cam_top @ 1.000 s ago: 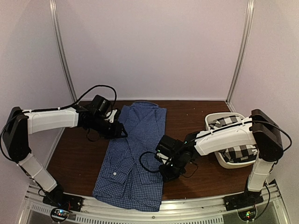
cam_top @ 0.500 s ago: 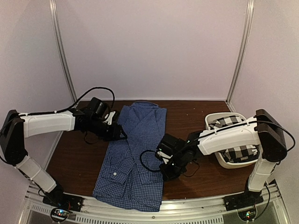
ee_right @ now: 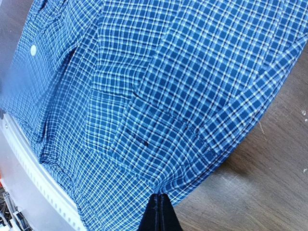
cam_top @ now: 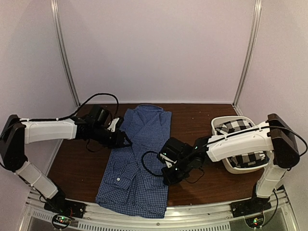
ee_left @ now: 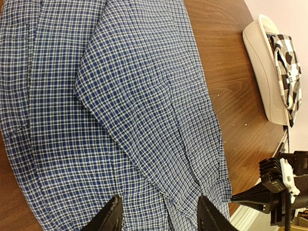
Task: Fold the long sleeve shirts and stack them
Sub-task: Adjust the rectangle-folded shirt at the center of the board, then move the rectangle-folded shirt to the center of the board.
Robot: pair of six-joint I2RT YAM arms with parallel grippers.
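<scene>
The blue gingham long sleeve shirt (cam_top: 137,159) lies lengthwise on the brown table, collar end far, hem near the front edge. My left gripper (cam_top: 126,142) hovers at the shirt's left edge, open; in the left wrist view its fingers (ee_left: 113,214) stand apart above flat blue cloth (ee_left: 130,96). My right gripper (cam_top: 166,179) is at the shirt's right edge, low down. In the right wrist view it (ee_right: 160,198) is shut, pinching the puckered edge of the shirt (ee_right: 144,96). The black-and-white checked shirt (cam_top: 240,139) lies bunched in the tub.
A white plastic tub (cam_top: 226,120) stands at the right of the table, also seen in the left wrist view as the tub (ee_left: 262,62). Bare wood (cam_top: 192,120) lies between it and the blue shirt. A metal rail (cam_top: 192,214) runs along the front edge.
My right gripper has shifted slightly left along the shirt's right edge. The left gripper has crept a little nearer over the shirt's left edge.
</scene>
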